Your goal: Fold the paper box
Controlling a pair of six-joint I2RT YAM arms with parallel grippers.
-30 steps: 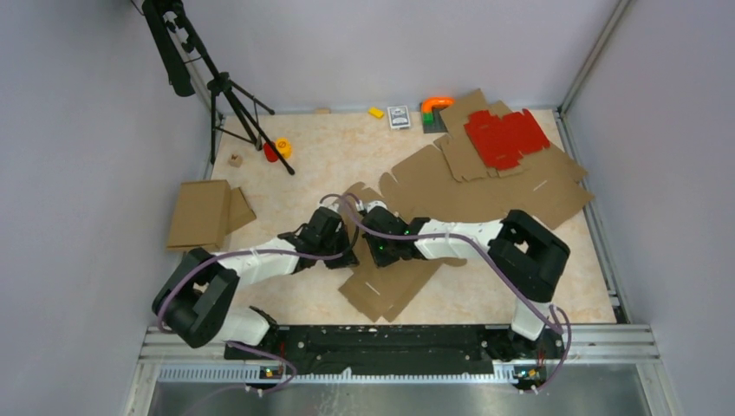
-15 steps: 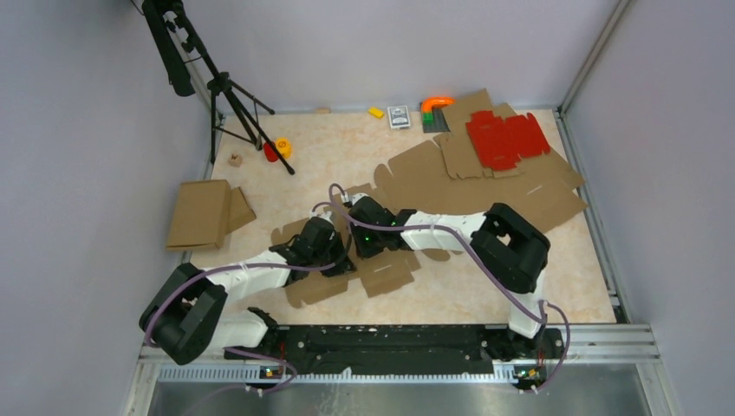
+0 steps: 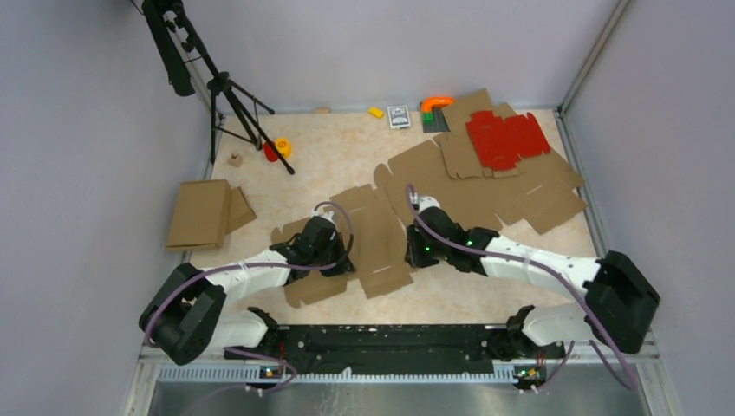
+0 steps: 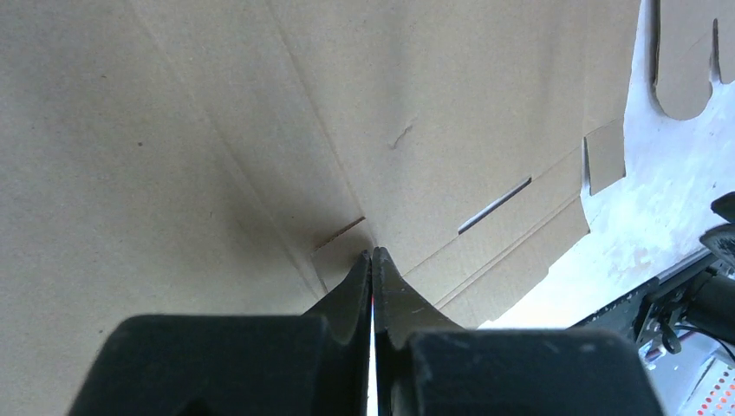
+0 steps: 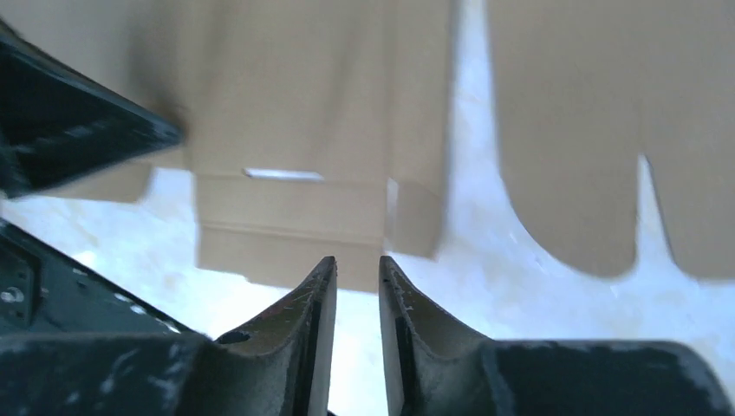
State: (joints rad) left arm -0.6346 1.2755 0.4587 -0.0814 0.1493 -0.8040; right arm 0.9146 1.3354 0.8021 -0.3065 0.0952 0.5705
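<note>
Resting on the box [image 3: 374, 238], left jaws were pressed together, tips against its crease; right jaws stood slightly apart, empty, over the bench [image 3: 468, 299] beside it.

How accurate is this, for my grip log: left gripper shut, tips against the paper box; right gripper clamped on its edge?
The right gripper is wrong: the right wrist view shows its jaws apart, empty, short of the paper box edge. The left gripper part stands.
</note>
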